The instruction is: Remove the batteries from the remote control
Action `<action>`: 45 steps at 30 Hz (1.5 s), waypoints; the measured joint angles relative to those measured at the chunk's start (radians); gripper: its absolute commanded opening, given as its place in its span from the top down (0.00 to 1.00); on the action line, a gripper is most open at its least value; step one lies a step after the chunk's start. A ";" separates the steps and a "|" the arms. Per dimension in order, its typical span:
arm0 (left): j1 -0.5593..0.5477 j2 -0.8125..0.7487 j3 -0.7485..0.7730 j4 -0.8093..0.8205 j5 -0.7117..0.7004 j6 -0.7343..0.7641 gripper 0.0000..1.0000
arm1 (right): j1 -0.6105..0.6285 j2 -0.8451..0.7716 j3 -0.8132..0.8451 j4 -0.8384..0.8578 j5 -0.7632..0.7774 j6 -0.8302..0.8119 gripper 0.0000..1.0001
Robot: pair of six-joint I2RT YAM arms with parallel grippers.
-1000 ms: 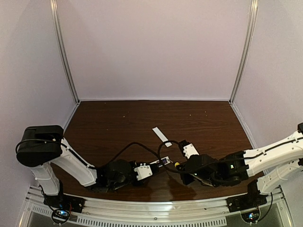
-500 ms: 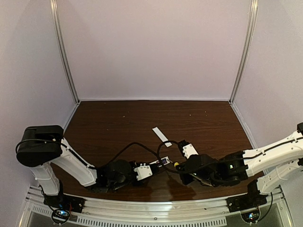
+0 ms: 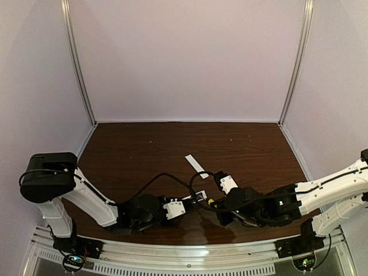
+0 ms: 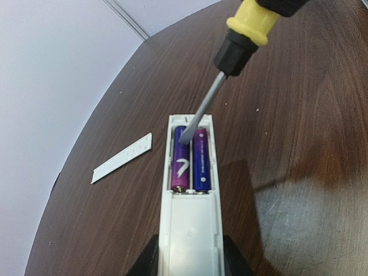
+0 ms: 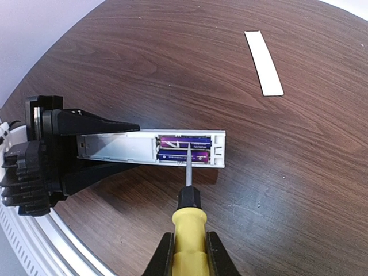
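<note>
Black right gripper (image 5: 190,253) low, screwdriver (image 5: 188,218) on batteries (image 5: 185,148)

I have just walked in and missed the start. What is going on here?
The left fingers hold the white remote control, its recess open with both batteries inside. The right fingers grip a yellow-handled screwdriver, whose tip is down at the batteries. The cover strip lies apart on the table.
</note>
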 measured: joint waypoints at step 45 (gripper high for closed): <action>0.000 0.000 0.000 0.008 0.016 0.000 1.00 | -0.015 -0.013 -0.017 -0.019 0.063 0.011 1.00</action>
